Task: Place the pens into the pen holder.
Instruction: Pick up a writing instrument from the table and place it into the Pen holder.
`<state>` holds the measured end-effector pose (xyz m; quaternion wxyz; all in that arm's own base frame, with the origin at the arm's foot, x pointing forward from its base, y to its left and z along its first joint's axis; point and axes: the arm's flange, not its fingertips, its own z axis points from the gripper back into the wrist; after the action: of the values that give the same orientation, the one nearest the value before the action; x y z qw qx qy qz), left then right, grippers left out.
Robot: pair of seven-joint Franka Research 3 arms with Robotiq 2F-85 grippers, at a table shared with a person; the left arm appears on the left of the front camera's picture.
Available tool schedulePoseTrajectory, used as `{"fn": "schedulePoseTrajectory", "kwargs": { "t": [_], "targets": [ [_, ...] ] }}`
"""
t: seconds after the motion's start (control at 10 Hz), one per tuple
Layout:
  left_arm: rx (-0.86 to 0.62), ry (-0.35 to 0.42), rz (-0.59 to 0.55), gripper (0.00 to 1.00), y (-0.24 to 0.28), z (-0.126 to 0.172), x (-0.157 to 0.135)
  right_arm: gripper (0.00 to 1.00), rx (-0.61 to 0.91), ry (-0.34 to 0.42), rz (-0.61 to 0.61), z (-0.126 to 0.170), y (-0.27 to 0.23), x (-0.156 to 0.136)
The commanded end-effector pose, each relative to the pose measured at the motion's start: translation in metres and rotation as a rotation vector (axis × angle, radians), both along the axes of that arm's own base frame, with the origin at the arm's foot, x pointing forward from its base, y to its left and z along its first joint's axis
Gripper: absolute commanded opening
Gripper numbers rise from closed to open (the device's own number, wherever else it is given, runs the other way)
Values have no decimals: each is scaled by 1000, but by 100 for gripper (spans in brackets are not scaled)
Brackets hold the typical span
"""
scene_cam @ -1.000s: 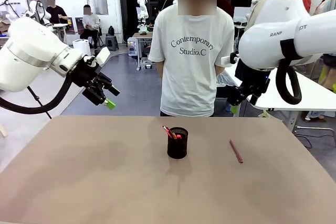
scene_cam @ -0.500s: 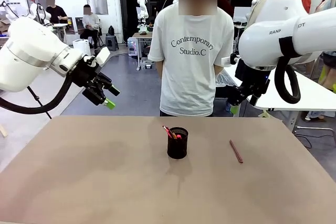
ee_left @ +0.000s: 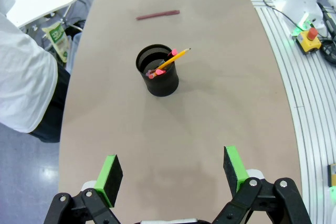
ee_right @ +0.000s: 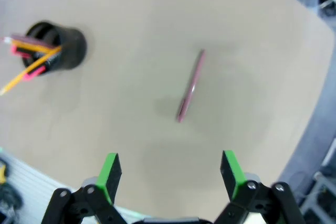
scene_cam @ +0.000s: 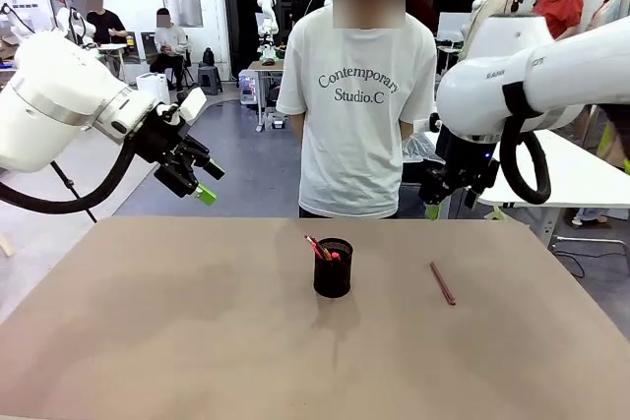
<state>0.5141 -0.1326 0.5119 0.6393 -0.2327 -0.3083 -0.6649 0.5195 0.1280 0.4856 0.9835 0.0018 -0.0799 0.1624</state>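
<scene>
**Several pens in the holder, one loose on the table**

The brown table spans the front view, and a person in a white T-shirt stands at its far edge. The left arm hangs over the table's far left corner and the right arm over its far right side.

From the front, the left gripper is seen side-on, and the right gripper is mostly tucked under its wrist. Each wrist view makes the state plain: green pads spread wide apart, nothing between them.

The holder stands upright near the table's middle. The left wrist view looks down into it, where a pencil leans over the rim beside a dark pen with a red end.

The brown pen lies flat on the table to the holder's right, well apart from it. In the blurred right wrist view it lies just ahead of the open fingers.
</scene>
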Motion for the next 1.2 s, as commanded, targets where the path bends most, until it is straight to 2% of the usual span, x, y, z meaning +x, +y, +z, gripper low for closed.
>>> {"fn": "schedulePoseTrajectory", "kwargs": {
  "t": [0.0,0.1,0.2,0.4,0.7,0.9,1.0,1.1],
  "targets": [
    [-2,4,-3,100,2,2,-1,100,-22,-35,-158,-15,12,31],
    [-2,4,-3,100,2,2,-1,100,-52,-62,-201,-29,11,37],
    [-2,4,-3,100,2,2,-1,100,-88,-93,-193,-40,9,50],
    [-2,4,-3,100,2,2,-1,100,-23,-133,-176,-75,1,55],
    [-2,4,-3,100,2,2,-1,100,107,-58,-249,-104,-10,45],
    [-2,4,-3,100,2,2,-1,100,137,-43,-215,-104,-14,37],
    [-2,4,-3,100,2,2,-1,100,73,-36,-247,-111,-7,51],
    [-2,4,-3,100,2,2,-1,100,73,-36,-247,-111,-7,51]
  ]
}}
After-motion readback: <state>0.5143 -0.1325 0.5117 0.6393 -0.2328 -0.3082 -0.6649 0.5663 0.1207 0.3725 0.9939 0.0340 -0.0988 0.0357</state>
